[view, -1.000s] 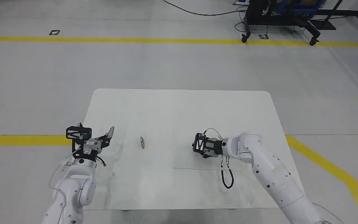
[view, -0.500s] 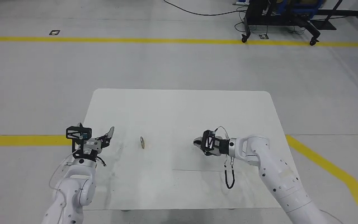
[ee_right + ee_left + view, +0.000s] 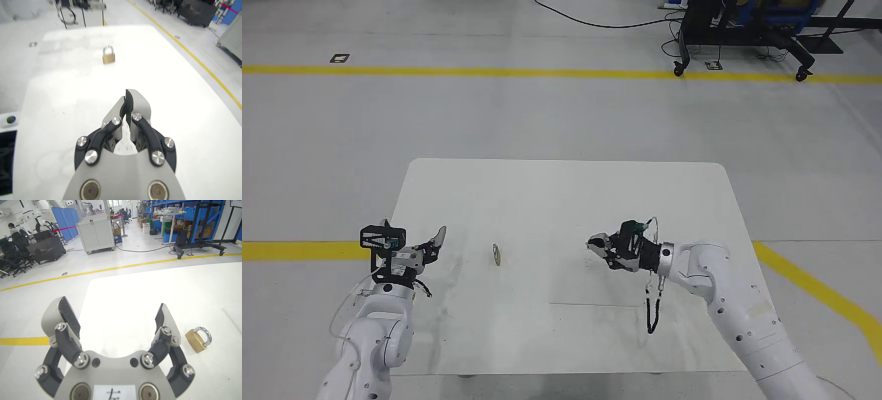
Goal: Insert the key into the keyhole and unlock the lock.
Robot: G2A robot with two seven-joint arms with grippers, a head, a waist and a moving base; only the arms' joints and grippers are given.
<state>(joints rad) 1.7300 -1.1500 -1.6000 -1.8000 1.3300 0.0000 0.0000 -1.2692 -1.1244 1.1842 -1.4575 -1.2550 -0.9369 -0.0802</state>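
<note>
A brass padlock (image 3: pixel 496 254) with a silver shackle lies on the white table (image 3: pixel 562 190), left of its middle. In the left wrist view the padlock (image 3: pixel 198 339) rests just beside and a little ahead of my left gripper (image 3: pixel 113 315), which is open with nothing between its ribbed pads (image 3: pixel 69 315). That left gripper (image 3: pixel 432 240) hovers at the table's left edge. My right gripper (image 3: pixel 595 243) is over the table's middle, shut, pointing toward the padlock (image 3: pixel 108 56) some way ahead. In its own view the right gripper (image 3: pixel 127 96) has its pads pressed together; I cannot make out anything pinched between them.
A black cable loop (image 3: pixel 650 310) hangs from the right forearm over the table's front right part. Bare table surface lies between the right gripper and the padlock. Yellow floor lines (image 3: pixel 542 72) and a wheeled rack (image 3: pixel 742 30) are well beyond the table.
The right arm has raised its hand a little and turned it in place, its gripper still shut. The left arm and the padlock have not moved.
</note>
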